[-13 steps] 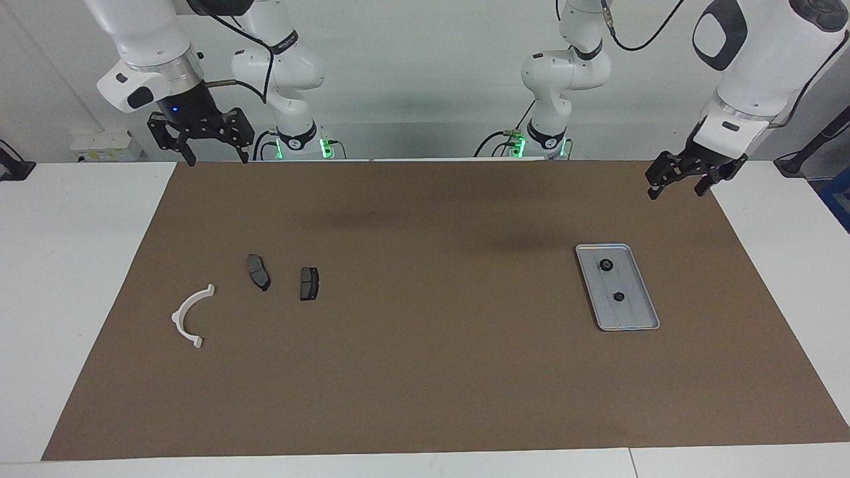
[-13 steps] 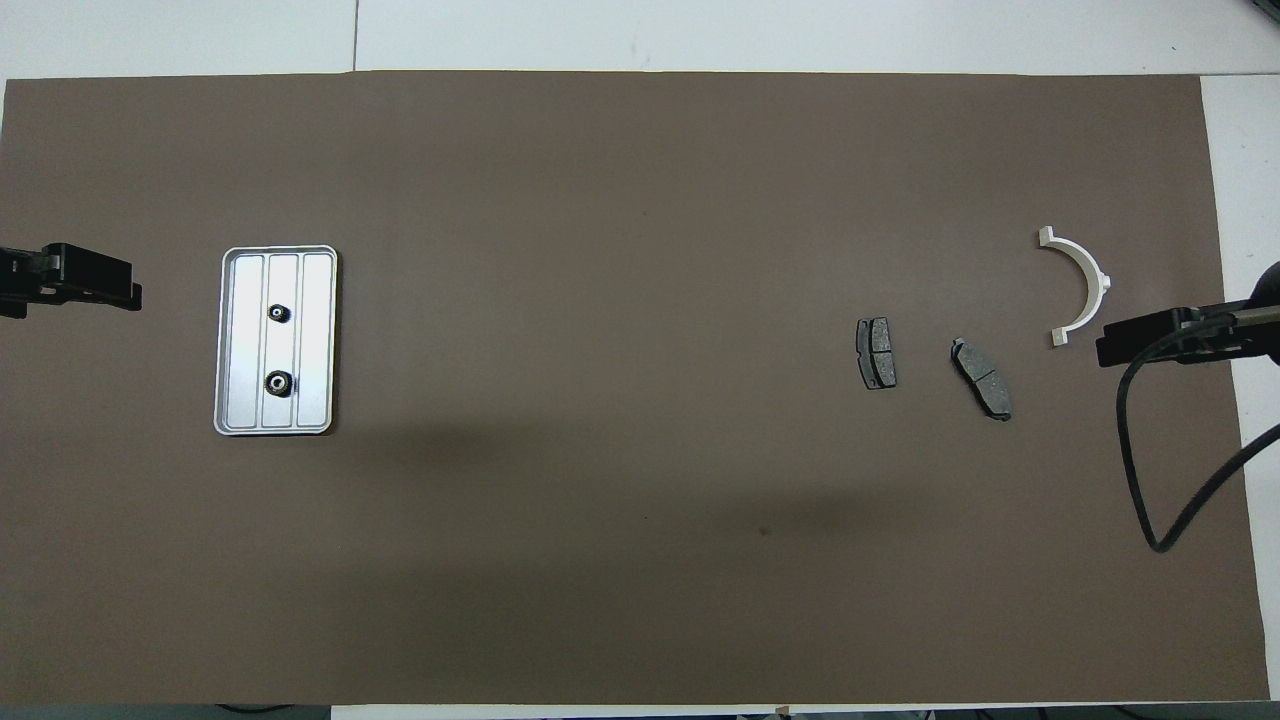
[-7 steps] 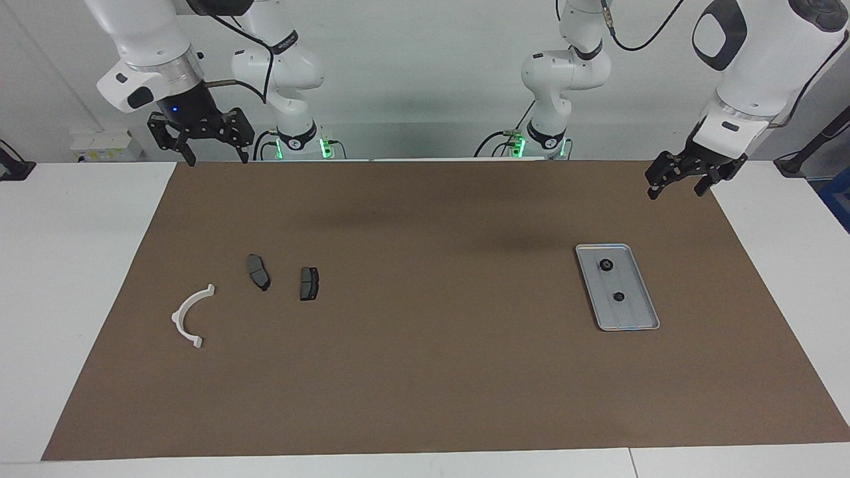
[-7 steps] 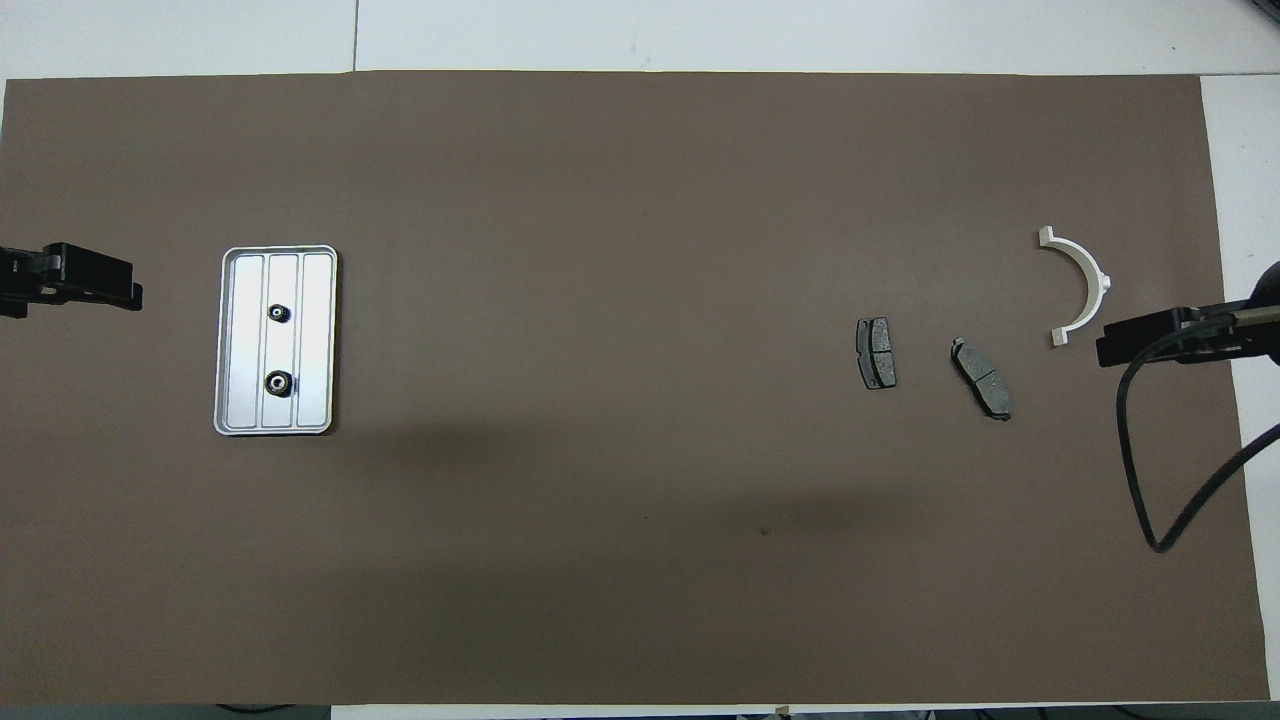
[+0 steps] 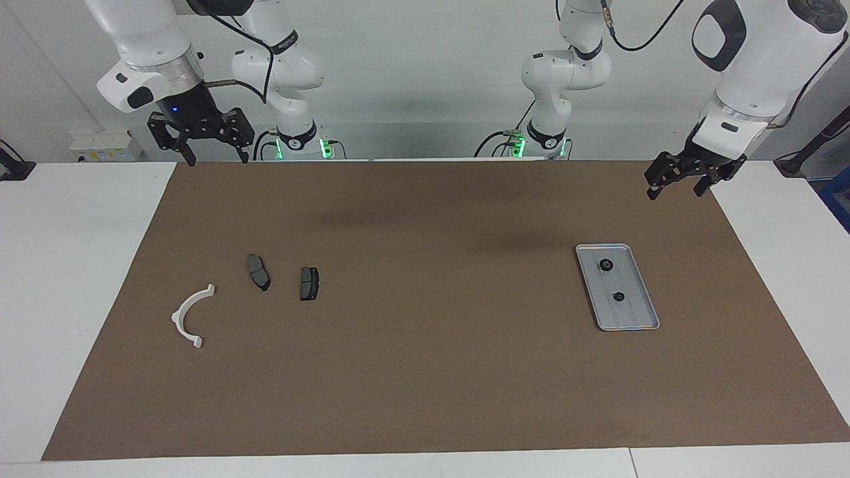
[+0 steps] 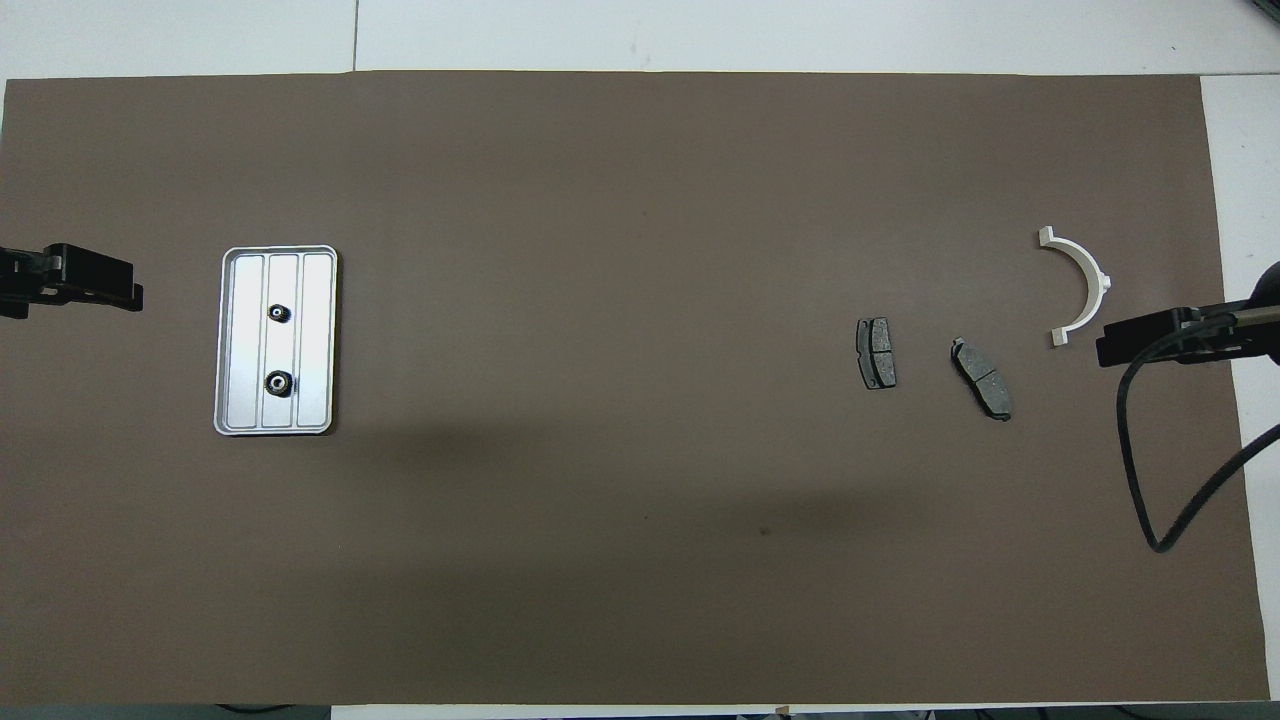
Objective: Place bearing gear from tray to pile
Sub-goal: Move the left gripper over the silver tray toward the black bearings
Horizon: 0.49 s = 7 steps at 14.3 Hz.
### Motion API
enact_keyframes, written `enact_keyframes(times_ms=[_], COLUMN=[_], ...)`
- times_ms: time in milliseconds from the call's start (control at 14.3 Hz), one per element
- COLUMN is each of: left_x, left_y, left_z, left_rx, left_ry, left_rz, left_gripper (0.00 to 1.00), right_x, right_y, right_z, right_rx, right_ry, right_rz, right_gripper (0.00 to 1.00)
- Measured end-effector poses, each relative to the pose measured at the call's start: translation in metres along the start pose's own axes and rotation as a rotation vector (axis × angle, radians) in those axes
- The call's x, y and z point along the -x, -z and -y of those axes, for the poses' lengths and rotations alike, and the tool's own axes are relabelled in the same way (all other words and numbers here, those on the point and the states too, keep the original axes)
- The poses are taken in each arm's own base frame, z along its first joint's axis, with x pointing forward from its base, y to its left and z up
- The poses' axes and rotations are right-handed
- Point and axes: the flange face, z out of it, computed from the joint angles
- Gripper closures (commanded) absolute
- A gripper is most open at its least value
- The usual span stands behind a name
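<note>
The tray [image 5: 617,287] is seen flat on the brown mat [image 5: 431,372] toward the left arm's end of the bench [image 5: 60,279], its long side running away from the robots. Two bearing gears are carried inside it along the middle ridge: one bearing gear [image 5: 605,265] nearer the robots, the other gear [image 5: 619,297] farther from them, both apart from each other and from the rim. The pile is spread loosely toward the right arm's end: a white bracket [image 5: 189,317] close to the mat's edge, one dark pad [image 5: 258,272] beside it, a second dark pad [image 5: 309,283] more toward the bench centre, none touching. The left claw [image 5: 677,187] is held up in the air over the middle of the mat's short side at the tray's end, empty, fingers spread wide. The right claw [image 5: 211,157] is held raised over the middle of the other short side, empty, also spread wide. No part is touched by either claw.
</note>
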Motion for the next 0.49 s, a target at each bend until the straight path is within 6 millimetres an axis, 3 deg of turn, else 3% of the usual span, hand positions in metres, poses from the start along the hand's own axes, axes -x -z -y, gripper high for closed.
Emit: enact_keyframes(times_ms=[210,420,490], left_x=[-0.006,-0.004,-0.001], left_y=[-0.030,-0.098,-0.124], left_z=[0.013,0.016,0.015], left_rx=[-0.001,-0.001,-0.001], left_ry=[0.021,0.027,0.026], left_rz=[-0.041,-0.051,-0.050], left_gripper=[0.00,0.00,0.05], right_x=[0.000,0.000,0.000], right_y=[0.000,0.000,0.000], right_z=[0.000,0.000,0.000], right_rx=[0.000,0.000,0.000], right_ry=[0.000,0.000,0.000], right_rz=[0.000,0.000,0.000], right_gripper=[0.00,0.00,0.00])
